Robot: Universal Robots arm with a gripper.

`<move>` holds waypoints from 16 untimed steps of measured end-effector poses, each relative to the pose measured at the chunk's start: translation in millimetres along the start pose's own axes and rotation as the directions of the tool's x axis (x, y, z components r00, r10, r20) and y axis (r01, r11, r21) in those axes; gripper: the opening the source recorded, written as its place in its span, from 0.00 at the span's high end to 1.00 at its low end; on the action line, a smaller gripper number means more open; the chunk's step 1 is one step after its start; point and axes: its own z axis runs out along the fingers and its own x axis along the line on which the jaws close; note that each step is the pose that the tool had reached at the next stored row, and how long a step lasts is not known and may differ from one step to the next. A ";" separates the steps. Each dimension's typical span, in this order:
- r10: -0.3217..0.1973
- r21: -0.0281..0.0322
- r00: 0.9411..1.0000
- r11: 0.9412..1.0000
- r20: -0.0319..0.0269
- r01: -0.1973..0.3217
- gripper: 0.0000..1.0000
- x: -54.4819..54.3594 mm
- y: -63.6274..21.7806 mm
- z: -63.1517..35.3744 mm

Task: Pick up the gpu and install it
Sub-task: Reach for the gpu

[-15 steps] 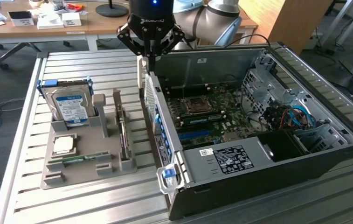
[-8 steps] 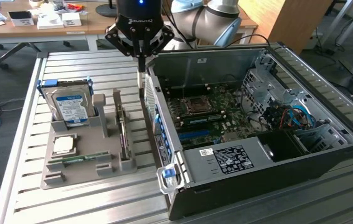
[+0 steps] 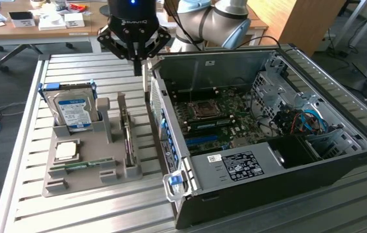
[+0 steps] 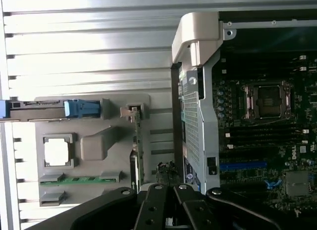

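Hovering at eleven o'clock in the exterior view, the black gripper (image 3: 137, 65) points straight down over a slatted metal table (image 3: 73, 211), its fingers pressed together with nothing between them. Below it, toward eight o'clock, a grey holder tray (image 3: 86, 183) carries the gpu (image 3: 128, 141), which stands on its long edge in a slot on the tray's side nearest the open computer case (image 3: 312, 162). The case spans three to five o'clock, its motherboard (image 3: 215, 121) exposed. A blue-labelled hard drive (image 3: 73, 110) stands upright at nine o'clock, and a processor chip (image 3: 67, 150) and green RAM stick (image 3: 83, 165) lie flat near eight o'clock. In the wrist view, the gripper (image 4: 167, 195) hangs closed and empty, near the gpu (image 4: 134, 160) but apart from it. The card's thin edge sits between the processor chip (image 4: 56, 151) and the computer case (image 4: 195, 116).
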 end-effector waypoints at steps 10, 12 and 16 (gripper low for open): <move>0.000 0.000 1.000 1.000 0.000 0.000 0.89 23.3 -1.8 -0.6; 0.000 0.000 1.000 1.000 0.000 0.000 0.89 27.6 -2.1 -0.7; 0.000 0.000 1.000 1.000 0.000 0.000 0.89 32.1 -2.4 -0.9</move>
